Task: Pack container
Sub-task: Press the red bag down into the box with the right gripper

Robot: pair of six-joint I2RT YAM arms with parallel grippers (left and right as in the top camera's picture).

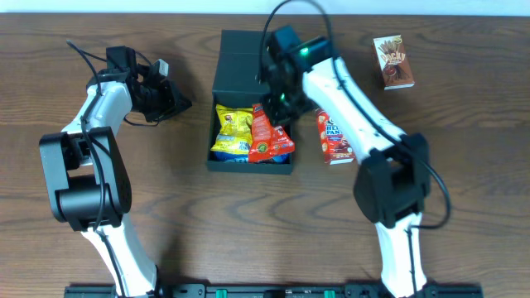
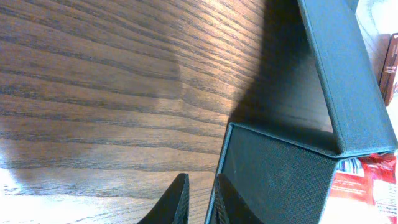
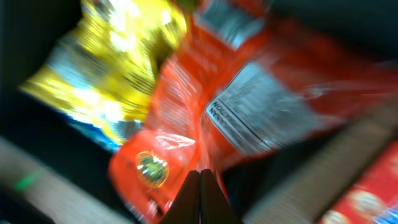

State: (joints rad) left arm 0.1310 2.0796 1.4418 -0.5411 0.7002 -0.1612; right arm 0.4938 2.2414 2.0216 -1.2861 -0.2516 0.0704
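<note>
Overhead: container (image 1: 240, 58) mid-table (image 1: 464, 165), flap open, holding yellow packet (image 1: 233, 132) and orange packet (image 1: 267, 139). Right gripper (image 1: 277, 108) above them, fingers pressed together, hiding the back part of the right wall. Left gripper (image 1: 175, 103) near the left wall, fingers slightly apart. Red packet (image 1: 335, 136) and brown snack box (image 1: 393, 62) lie right.

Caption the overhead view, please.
Right gripper, shut, over the open container holding a yellow packet and an orange packet; a red packet lies beside it.
</note>
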